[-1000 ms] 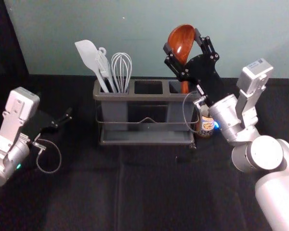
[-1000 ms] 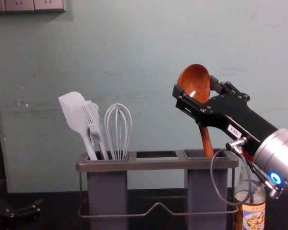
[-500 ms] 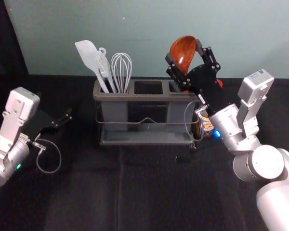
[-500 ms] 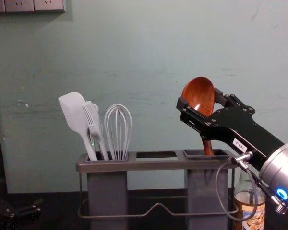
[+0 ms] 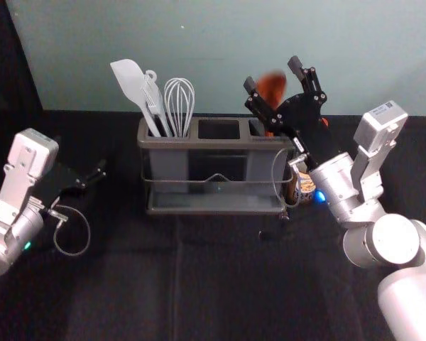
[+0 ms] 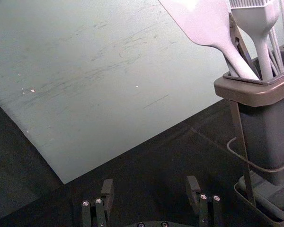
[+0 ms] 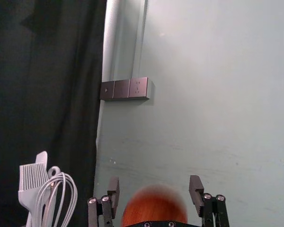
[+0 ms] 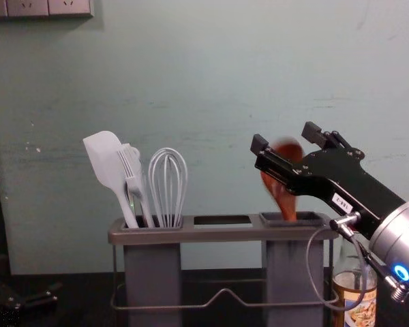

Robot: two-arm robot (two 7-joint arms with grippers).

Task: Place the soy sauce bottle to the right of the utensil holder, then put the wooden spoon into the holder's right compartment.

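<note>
Above the holder's (image 5: 199, 143) right compartment (image 8: 293, 266), the right gripper (image 5: 272, 73) gapes wide, clasping nothing; the wooden spoon (image 5: 272, 89) stands inside, the soy sauce bottle (image 5: 304, 190) just right. Far left, the left gripper (image 5: 100, 170) idles, spread.

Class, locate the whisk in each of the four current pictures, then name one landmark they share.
Head view: the whisk stands in the utensil holder's left compartment, beside the middle one.
Chest view: same compartment, just right of the white brush.
Left wrist view: partly behind the brush, some wires visible.
Right wrist view: next to the brush.
Shared landmark: the brush.
</note>
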